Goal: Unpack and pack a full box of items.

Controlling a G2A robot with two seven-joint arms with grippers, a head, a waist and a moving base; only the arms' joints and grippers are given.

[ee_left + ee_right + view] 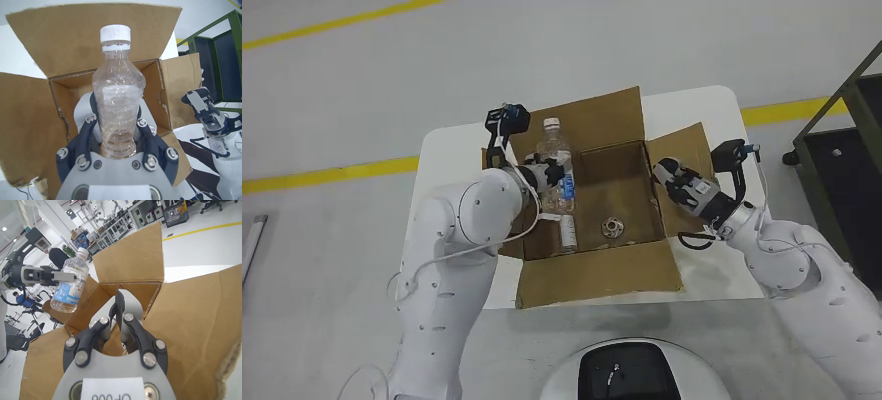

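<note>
A white table (447,150) lies beneath the jaws of the left gripper (554,176) and of the right gripper (662,172). A dark green metal rack (842,150) stands on the grey floor (342,90), well out beyond the right jaws. One yellow floor line (332,176) runs well apart from the left jaws; another (787,108) passes near the rack. Far past the right jaws stand black office chairs (20,336) and workbenches (113,228).

The right gripper (118,300) hangs over the cardboard box (130,256), its black fingertips pressed together with nothing between them. The box's flaps are folded outward. Across the box, the left gripper (69,277) clamps a clear bottle (66,292) with a white cap, held tilted above the left side of the box's opening
</note>
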